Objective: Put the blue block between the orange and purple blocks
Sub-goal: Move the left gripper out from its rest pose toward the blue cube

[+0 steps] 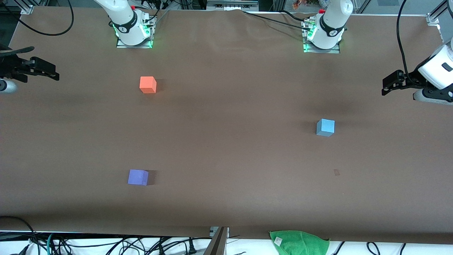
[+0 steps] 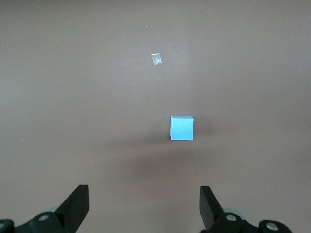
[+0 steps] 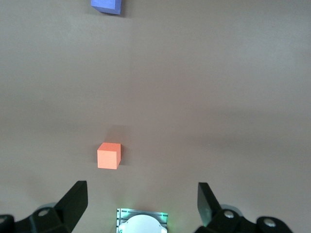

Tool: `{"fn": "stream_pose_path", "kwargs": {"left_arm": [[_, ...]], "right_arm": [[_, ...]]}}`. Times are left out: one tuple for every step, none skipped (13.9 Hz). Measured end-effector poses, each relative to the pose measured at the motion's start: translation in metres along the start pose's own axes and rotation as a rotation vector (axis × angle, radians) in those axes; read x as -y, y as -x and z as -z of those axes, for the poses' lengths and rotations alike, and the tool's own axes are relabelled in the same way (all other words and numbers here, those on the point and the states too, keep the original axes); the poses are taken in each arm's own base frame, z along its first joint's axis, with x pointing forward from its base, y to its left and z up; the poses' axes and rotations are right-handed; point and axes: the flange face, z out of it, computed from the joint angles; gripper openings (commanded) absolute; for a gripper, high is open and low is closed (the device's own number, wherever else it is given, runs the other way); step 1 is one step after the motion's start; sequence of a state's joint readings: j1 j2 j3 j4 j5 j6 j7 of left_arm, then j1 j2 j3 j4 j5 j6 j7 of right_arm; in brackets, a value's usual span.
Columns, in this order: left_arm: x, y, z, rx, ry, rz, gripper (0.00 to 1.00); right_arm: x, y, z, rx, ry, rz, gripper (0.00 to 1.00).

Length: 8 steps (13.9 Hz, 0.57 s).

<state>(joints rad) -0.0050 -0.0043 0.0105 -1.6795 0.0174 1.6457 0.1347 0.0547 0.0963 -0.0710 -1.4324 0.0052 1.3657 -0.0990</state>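
Observation:
The blue block [image 1: 325,127] sits on the brown table toward the left arm's end; it also shows in the left wrist view [image 2: 181,127]. The orange block [image 1: 148,84] sits near the right arm's base and shows in the right wrist view [image 3: 109,156]. The purple block [image 1: 138,177] lies nearer to the front camera than the orange one, and shows in the right wrist view [image 3: 106,6]. My left gripper [image 1: 388,84] hangs open and empty in the air at the left arm's end of the table [image 2: 144,204]. My right gripper [image 1: 47,71] hangs open and empty at the right arm's end [image 3: 142,204].
A green cloth [image 1: 299,242] lies at the table's edge nearest the front camera. A small scrap of tape [image 1: 336,172] lies on the table nearer to the front camera than the blue block. The right arm's base [image 1: 132,30] and the left arm's base [image 1: 324,35] stand along the top.

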Motion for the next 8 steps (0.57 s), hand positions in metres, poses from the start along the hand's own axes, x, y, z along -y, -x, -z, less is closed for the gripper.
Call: {"fn": "stream_pose_path", "kwargs": {"left_arm": [[0.0000, 0.0000, 0.0000, 0.000, 0.000, 0.000, 1.00], [0.0000, 0.0000, -0.0001, 0.000, 0.000, 0.000, 1.00], [-0.0001, -0.0002, -0.0004, 0.001, 0.000, 0.000, 1.00], [-0.0004, -0.0005, -0.0009, 0.002, 0.000, -0.001, 1.00], [-0.0013, -0.0009, -0.0014, 0.003, 0.000, -0.002, 1.00], [-0.0022, -0.0012, -0.0016, 0.003, 0.000, -0.004, 1.00], [-0.0030, -0.0014, -0.0019, 0.004, 0.000, -0.006, 1.00], [-0.0031, -0.0016, -0.0021, 0.004, 0.000, -0.006, 1.00]], "right_arm": [[0.0005, -0.0001, 0.0000, 0.000, 0.000, 0.001, 1.00], [0.0006, -0.0001, 0.0001, -0.001, 0.000, 0.001, 1.00], [0.0006, -0.0002, 0.0001, -0.001, 0.000, 0.001, 1.00], [0.0006, -0.0002, 0.0001, -0.001, 0.000, 0.001, 1.00], [0.0006, -0.0002, 0.0001, -0.001, 0.000, 0.001, 1.00], [0.0007, -0.0004, 0.0002, -0.003, 0.000, 0.001, 1.00], [0.0011, -0.0009, 0.0006, -0.007, 0.001, 0.002, 1.00], [0.0015, -0.0015, 0.0009, -0.011, 0.003, 0.003, 1.00]]}}
